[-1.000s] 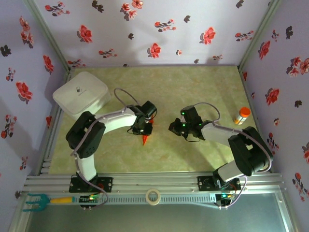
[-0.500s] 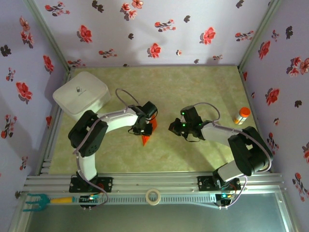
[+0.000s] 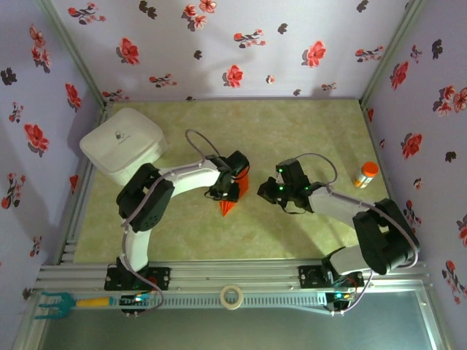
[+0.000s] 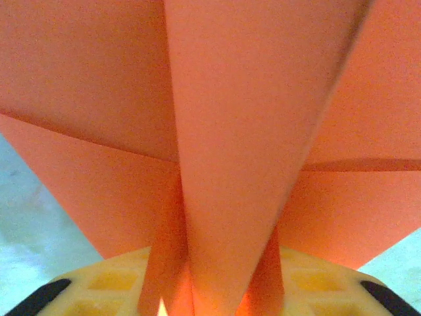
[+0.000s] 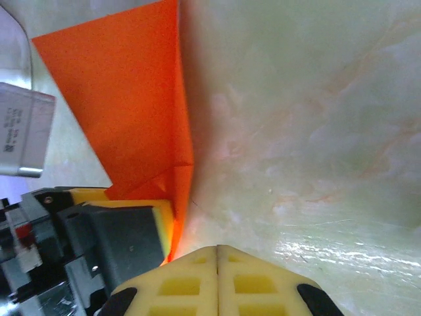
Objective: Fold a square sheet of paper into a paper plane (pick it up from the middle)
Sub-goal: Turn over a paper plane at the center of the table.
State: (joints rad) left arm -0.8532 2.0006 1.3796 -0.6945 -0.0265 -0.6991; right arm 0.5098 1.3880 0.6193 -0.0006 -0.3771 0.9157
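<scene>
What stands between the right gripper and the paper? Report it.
Nothing visible. In the right wrist view the shut right gripper faces the paper edge-on across bare table. The left gripper sits at the paper, off to one side, not between.

Creased orange paper plane (image 3: pixel 229 206) on table, tip pointing nearward.

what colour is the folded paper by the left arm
Bright orange, plain with no print; the paper plane shows best in the left wrist view.
</scene>
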